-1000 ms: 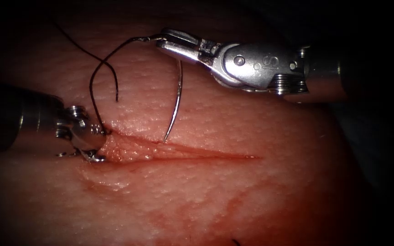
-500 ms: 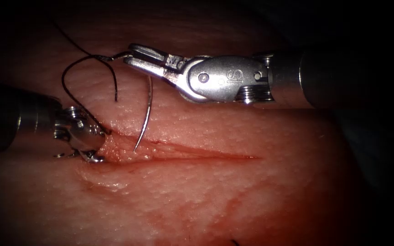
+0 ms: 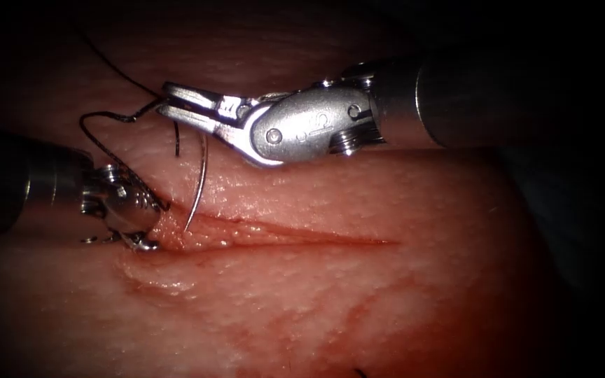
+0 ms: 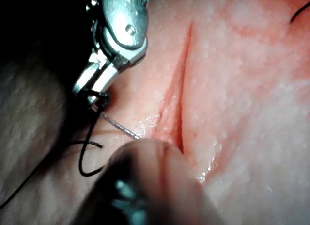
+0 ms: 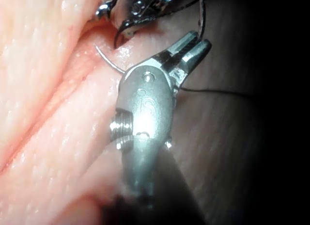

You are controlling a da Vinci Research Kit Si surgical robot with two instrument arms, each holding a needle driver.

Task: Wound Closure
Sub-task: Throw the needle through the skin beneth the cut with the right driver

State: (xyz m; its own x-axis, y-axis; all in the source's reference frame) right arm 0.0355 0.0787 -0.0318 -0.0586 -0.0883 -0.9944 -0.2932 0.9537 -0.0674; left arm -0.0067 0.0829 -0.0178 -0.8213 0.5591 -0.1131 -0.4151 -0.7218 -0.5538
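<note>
Suture practice again. The tissue (image 3: pixel 400 294) takes up most of the endoscope view, with the cut (image 3: pixel 302 241) running across its middle and red fluid (image 3: pixel 358 308) smeared over the near part.

The right hand (image 3: pixel 169 100) comes in over the far side of the cut. It's pressed together on the needle (image 3: pixel 201 178) right at the thread end of its curve. Over the last second it has carried the needle along the cut toward the left end.

The left hand (image 3: pixel 150 222) sits at that left end. It looks spread, with its tips against the tissue and pinching nothing I can make out.

So I'd call this lining up a bite, with no bite started. The needle hangs down from the right hand as a thin bright arc. Its tip is at the far lip of the cut, just right of the left hand. Can't tell if the tip is touching the tissue or just above it. It doesn't look buried.

My guess is the next move needs the tip square to that lip and a roll of the wrist along the curve, not a straight push. There's also very little room next to the left hand.

The thread (image 3: pixel 103 119) is thin and dark. It loops out from the needle's back end over the far left part of the tissue, and a short loose end (image 3: pixel 178 143) dangles beside the needle.
</note>
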